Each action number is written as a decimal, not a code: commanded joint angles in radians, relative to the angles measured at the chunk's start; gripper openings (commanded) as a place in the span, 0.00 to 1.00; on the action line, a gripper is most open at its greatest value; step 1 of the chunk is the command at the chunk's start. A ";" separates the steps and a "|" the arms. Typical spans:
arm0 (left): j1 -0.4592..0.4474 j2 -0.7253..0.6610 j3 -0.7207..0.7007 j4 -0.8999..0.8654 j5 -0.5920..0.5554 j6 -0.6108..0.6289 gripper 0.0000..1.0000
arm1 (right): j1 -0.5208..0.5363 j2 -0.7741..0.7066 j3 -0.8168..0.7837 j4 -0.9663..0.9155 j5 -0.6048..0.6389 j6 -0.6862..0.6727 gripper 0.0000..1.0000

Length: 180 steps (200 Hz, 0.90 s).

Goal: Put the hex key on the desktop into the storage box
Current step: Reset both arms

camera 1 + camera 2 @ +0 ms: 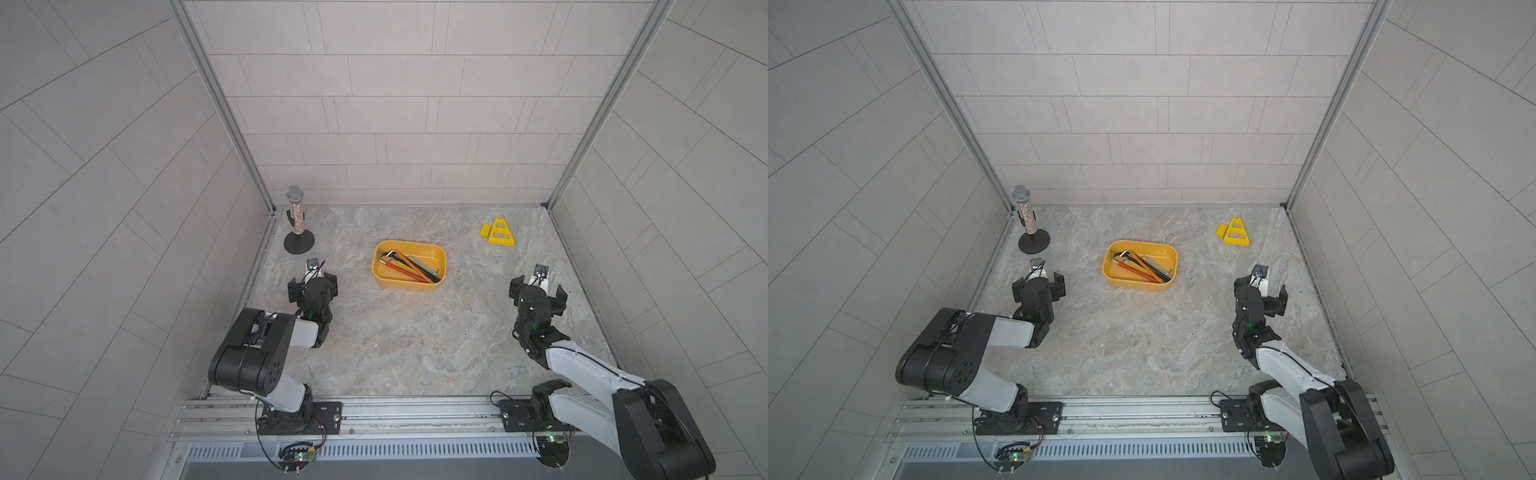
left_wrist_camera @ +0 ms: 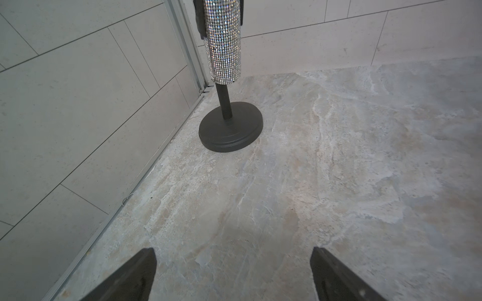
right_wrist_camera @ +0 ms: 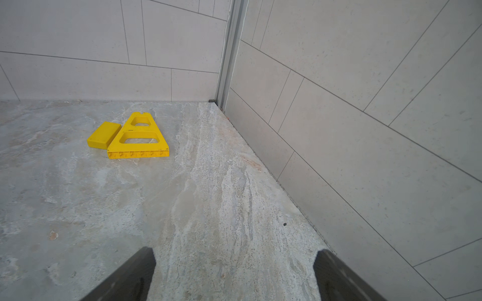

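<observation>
Jaws on the left gripper [image 2: 232,249] and the right gripper [image 3: 234,250] are wide apart and hold nothing. Colored hex keys [image 1: 409,268] lie inside the yellow storage box [image 1: 399,283] on the desktop [image 1: 415,340], well apart from both grippers.

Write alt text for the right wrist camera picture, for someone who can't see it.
A flat yellow plastic triangular stand with two cut-outs lies on the grey-beige marbled stone-look desktop, a small yellow rectangular block beside it, near the corner of pale tiled walls. The open right gripper shows two dark fingertips, nothing between them.
</observation>
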 commanded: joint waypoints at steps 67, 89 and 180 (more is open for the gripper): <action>0.014 0.011 0.027 0.002 0.013 -0.028 1.00 | -0.016 0.344 0.075 0.323 -0.121 -0.056 1.00; 0.014 0.010 0.024 0.010 0.014 -0.028 1.00 | -0.016 0.407 0.055 0.475 -0.120 -0.090 1.00; 0.015 0.012 0.024 0.013 0.014 -0.028 1.00 | -0.062 0.450 0.011 0.544 -0.247 -0.052 1.00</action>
